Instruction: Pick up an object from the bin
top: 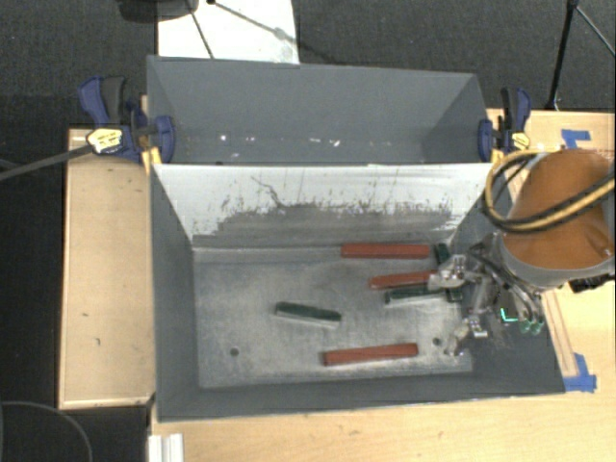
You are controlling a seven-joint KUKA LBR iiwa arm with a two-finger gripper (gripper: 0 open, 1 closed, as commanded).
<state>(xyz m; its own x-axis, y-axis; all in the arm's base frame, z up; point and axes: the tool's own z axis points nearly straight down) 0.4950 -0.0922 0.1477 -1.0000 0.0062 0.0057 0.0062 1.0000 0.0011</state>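
The robot's gripper (pixel 454 306) hangs low at the right end of the grey metal bin (pixel 318 104), its two fingers (pixel 447 278) spread apart and grasping nothing. A short dark green stick (pixel 414 296) lies flat on the bin floor, its near end reaching the gap between the fingers; whether it touches them cannot be told. Just beyond the gripper's far finger lies a red-brown stick (pixel 399 281), close alongside the green one. A longer red-brown stick (pixel 385 250) rests farther from the gripper, along the foot of the back wall. Another red-brown stick (pixel 371 355) lies near the gripper's front finger. A second green stick (pixel 306 312) sits well apart from the gripper, mid-floor.
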